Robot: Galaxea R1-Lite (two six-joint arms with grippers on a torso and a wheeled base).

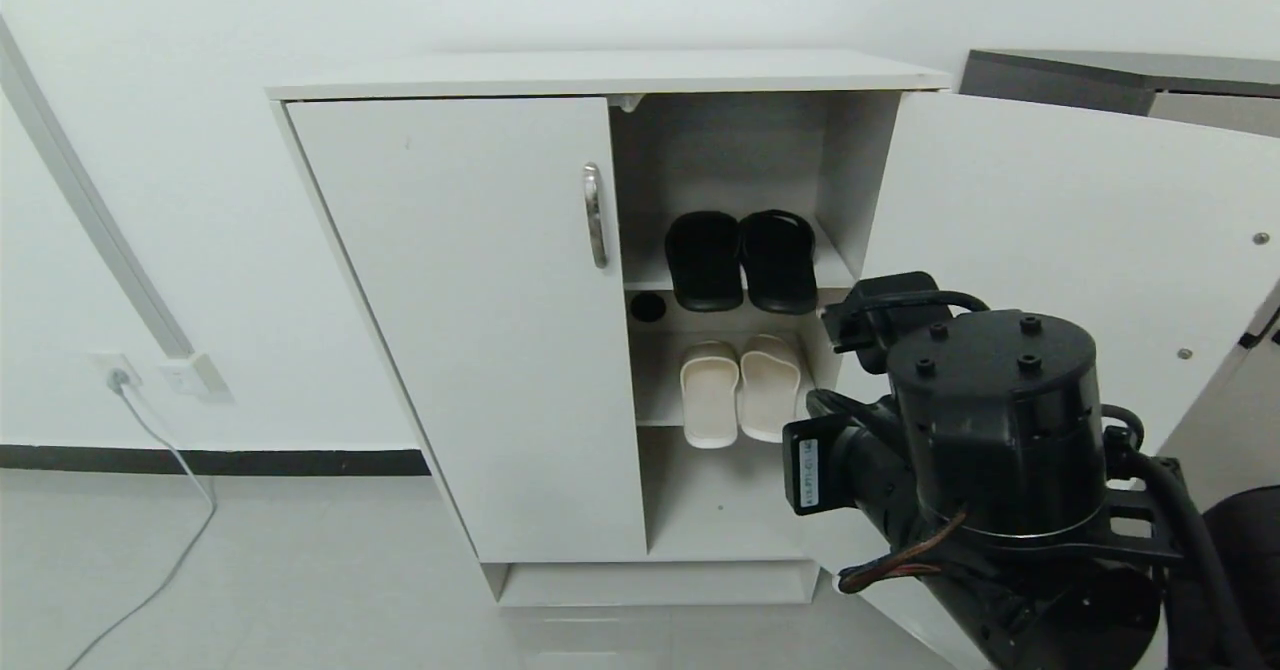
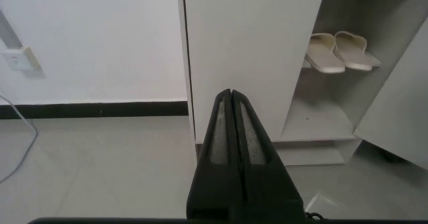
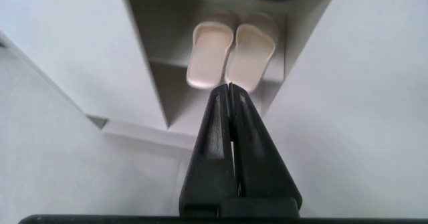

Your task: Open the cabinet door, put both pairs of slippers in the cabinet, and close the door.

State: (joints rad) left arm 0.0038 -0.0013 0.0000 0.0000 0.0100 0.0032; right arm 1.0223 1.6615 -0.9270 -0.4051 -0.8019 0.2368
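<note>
The door (image 1: 1050, 250) stands swung wide, hinged on the right edge of the cabinet (image 1: 600, 70). Its tall axis is upright and its panel runs out from the hinge toward about 4 o'clock as the robot faces. Behind it the right half of the cabinet is open. The black slippers (image 1: 741, 260) sit side by side on the upper shelf and the white slippers (image 1: 740, 390) on the shelf below, toes pointing in. So both pairs look stowed, and closing the door is what I judge to be left.

The right arm (image 1: 990, 430) is low in front of the door's inner face, close to it. Its right end effector (image 3: 229, 87) is clenched on nothing and points toward the white slippers, with the door panel just beside it. This is clearly the nearer arm. The door lies on its 3 o'clock side, so it would need to get round the door's free edge and push toward 10 o'clock.

The left end effector (image 2: 230, 93) is also clenched and empty, and it faces the shut left door (image 1: 470, 330), well apart from the open one.
</note>
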